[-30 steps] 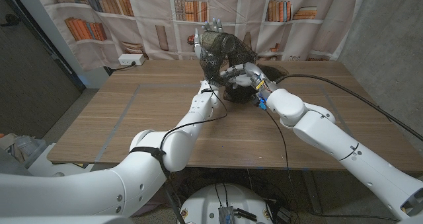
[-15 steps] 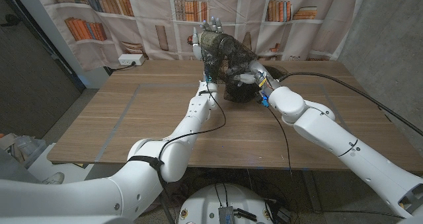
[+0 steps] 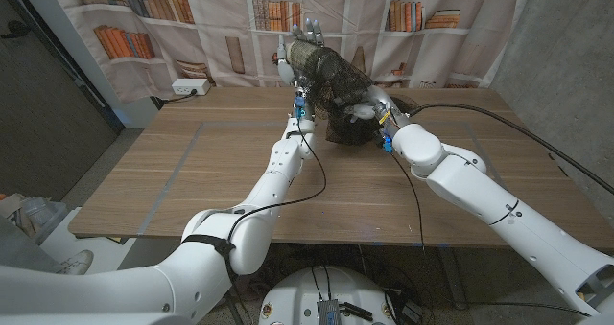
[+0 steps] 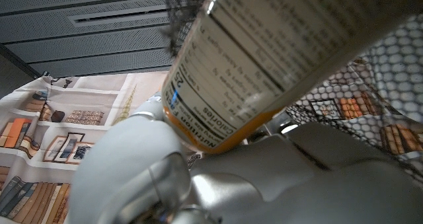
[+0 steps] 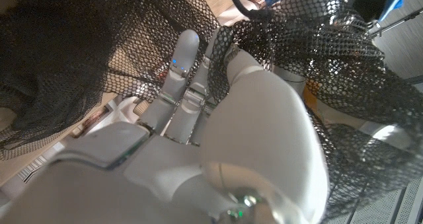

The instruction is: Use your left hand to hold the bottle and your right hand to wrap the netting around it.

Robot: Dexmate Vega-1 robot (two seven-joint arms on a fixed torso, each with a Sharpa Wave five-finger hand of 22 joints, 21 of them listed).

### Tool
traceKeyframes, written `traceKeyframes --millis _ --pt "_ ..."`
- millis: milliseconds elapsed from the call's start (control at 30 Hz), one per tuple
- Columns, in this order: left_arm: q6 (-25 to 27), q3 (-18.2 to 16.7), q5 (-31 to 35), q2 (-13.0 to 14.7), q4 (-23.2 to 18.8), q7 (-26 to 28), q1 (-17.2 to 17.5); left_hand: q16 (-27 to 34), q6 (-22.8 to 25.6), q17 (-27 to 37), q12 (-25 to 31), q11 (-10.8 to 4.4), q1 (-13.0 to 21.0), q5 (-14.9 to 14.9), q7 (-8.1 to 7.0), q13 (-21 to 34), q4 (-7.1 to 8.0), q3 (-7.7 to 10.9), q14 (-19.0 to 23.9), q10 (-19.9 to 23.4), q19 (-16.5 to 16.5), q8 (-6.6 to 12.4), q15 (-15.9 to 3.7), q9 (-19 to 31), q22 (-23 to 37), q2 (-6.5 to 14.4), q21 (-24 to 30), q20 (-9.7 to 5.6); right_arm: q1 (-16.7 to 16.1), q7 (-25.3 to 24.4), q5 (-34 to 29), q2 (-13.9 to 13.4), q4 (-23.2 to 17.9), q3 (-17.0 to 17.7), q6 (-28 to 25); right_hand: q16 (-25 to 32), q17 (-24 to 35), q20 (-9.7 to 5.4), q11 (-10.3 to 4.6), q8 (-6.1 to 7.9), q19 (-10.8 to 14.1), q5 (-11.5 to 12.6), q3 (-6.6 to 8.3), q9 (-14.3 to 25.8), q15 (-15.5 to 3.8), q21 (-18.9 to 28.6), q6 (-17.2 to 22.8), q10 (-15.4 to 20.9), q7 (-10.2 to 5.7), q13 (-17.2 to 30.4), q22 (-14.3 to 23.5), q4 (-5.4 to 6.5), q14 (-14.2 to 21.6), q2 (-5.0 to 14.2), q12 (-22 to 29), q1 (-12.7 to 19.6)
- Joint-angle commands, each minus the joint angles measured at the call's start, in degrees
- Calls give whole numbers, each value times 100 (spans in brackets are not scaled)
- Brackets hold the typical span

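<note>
Wooden table (image 3: 192, 176), planks lengthwise, faint taped rectangle on top. Behind it a backdrop cloth (image 3: 240, 28) printed w/ bookshelves, books in orange, brown, blue; same cloth seen in left wrist view (image 4: 39, 138). White power strip (image 3: 191, 88) on table's far left corner, by the cloth. Dark wall panel (image 3: 48, 85) at left, grey concrete wall (image 3: 566, 66) at right. Ceiling (image 4: 79, 26) dark grey, ribbed, w/ a slotted vent (image 4: 112, 16). Floor dark under the table; light even, indoor.
</note>
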Motion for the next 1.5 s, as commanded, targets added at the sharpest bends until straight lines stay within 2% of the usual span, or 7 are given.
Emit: traceKeyframes --millis 33,433,633,1133,1500 --pt "-26 60 -70 91 -286 2 150 -10 30 13 49 -16 -333 -31 -9 -7 543 578 18 53 -10 34 -860 6 -1 363 23 -274 68 -70 -118 -110 104 76 -112 -35 35 -899 3 -22 -7 14 23 31 -149 56 18 32 -24 9 -5 2 40 60 -25 32" --pt "-24 133 -102 193 -520 120 316 -10 30 13 49 -16 -333 -31 -9 -7 543 578 18 53 -10 34 -860 6 -1 363 23 -274 261 -198 -354 -256 305 284 -156 -40 44 -899 1 -23 -12 12 25 39 -148 62 27 34 -12 15 -23 4 34 62 -29 29" --pt "70 228 -96 275 -698 386 525 -10 30 13 49 -16 -333 -31 -9 -7 543 578 18 53 -10 34 -860 6 -1 363 23 -274 415 -130 -515 -354 360 294 -150 -41 50 -898 4 -24 -10 11 26 39 -151 64 38 32 -9 18 -33 2 32 60 -32 30" --pt "235 467 -14 405 -675 899 790 -10 30 13 49 -16 -333 -31 -9 -7 543 578 18 53 -10 34 -860 6 -1 363 23 -274 543 -170 -752 -411 275 460 -99 -48 56 -900 -8 -34 -18 10 30 47 -144 79 33 40 -11 26 -52 4 39 62 -35 26" --pt "429 664 114 491 -548 917 801 -10 30 13 49 -16 -333 -31 -9 -7 543 578 18 53 -10 34 -860 6 -1 363 23 -274 690 -125 -943 -382 250 434 -48 -47 65 -897 -8 -39 -21 9 32 49 -154 83 35 39 -20 22 -67 1 47 60 -45 27"
